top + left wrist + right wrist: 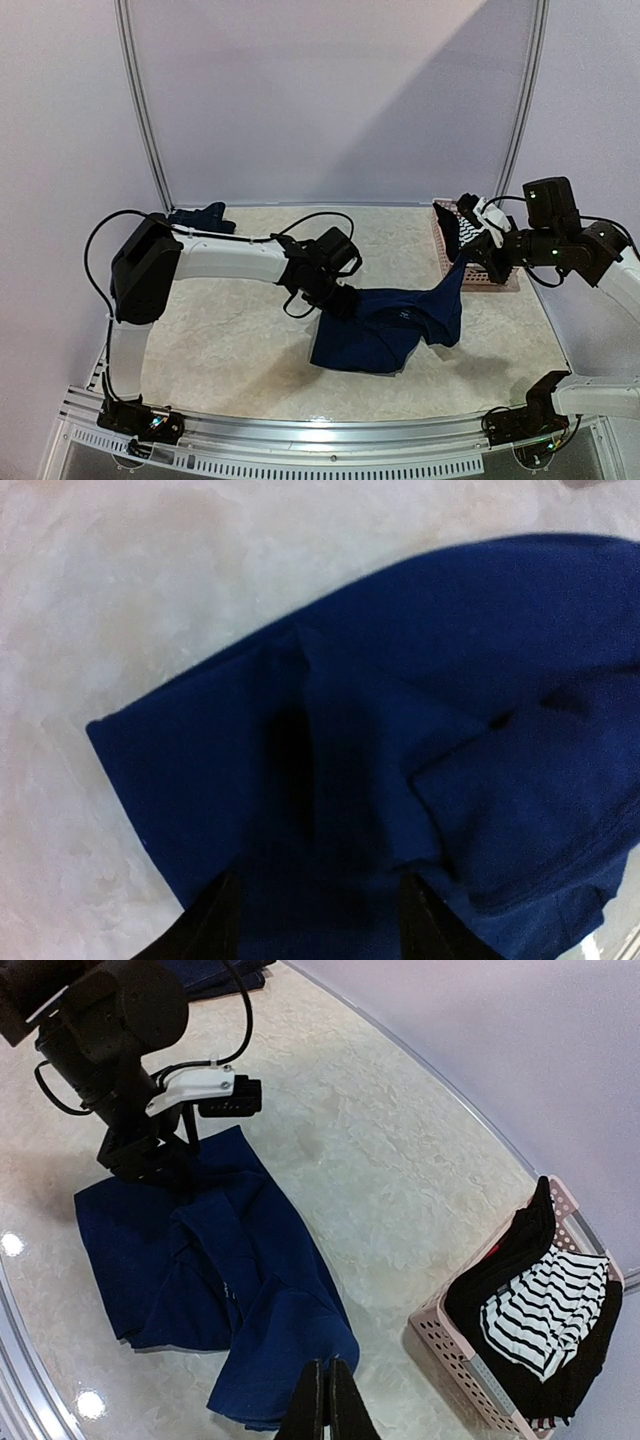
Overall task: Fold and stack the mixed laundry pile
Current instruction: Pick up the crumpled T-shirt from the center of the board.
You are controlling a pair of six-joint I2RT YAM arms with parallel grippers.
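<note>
**Desk:** Where is the navy T-shirt [385, 325], and who has it?

**Photographer:** It lies rumpled on the pale marbled table [230, 340], stretched between the two arms. The right gripper [328, 1368] is pinched fully shut on one corner, which rises in a peak to its tips. The left gripper [318, 890] stands spread over the opposite edge, with flat cloth lying between and under its fingers [215, 930]. No pinch shows there.

**Desk:** How will it handle?

**Photographer:** Likely light and limp. It is a soft matte knit that sags and creases wherever it is unsupported. It should drag easily on the smooth top, so it is best taken at a hem or corner, where the stitched edge gives the fingers something to bite.

**Desk:** And the rest of the laundry?

**Photographer:** Just beside the right jaws, a pink basket [470, 1360] of perforated plastic holds a black-and-white striped piece [545, 1310] among black cloth. Beyond the left arm, well away from its jaws, sits a small dark bundle [200, 217].
</note>
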